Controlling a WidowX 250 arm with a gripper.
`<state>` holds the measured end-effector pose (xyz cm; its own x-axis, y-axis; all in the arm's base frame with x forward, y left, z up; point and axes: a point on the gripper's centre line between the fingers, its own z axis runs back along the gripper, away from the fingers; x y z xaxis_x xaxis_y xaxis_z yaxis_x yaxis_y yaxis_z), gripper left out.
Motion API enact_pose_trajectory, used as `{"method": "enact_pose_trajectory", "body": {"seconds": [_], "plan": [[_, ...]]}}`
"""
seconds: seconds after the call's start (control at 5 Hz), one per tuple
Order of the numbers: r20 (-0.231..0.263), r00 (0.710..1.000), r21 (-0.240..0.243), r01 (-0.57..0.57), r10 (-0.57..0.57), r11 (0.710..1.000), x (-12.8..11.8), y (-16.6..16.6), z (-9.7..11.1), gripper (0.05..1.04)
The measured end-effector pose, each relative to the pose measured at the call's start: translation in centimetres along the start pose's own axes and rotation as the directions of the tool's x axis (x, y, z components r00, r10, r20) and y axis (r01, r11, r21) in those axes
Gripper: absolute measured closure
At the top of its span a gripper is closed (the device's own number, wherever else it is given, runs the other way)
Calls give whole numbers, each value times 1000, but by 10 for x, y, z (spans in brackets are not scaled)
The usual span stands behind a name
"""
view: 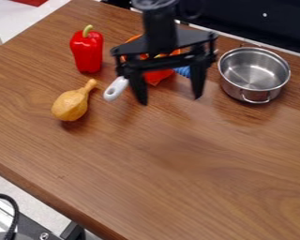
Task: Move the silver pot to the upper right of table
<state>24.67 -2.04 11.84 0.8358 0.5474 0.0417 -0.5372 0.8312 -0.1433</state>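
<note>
Camera view, fingers (198, 82) apart, silver pot (253, 71) nearby

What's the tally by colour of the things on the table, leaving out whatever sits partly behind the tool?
Silver: 1, the pot
Red: 1, the bell pepper
Yellow-orange: 1, the drumstick-shaped item
Total: 3

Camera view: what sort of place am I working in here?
Likely a robot test bench with kitchen props: a black two-finger gripper hangs over a brown wood-grain table that holds a round silver metal pot.
</note>
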Motion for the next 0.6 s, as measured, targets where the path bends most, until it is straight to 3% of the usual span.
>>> {"method": "enact_pose_trajectory", "body": {"seconds": [0.2,0.6], "plan": [[21,1000,6,20,-20,1000,-2,21,2,83],[105,994,11,-43,42,999,32,76,-1,83]]}}
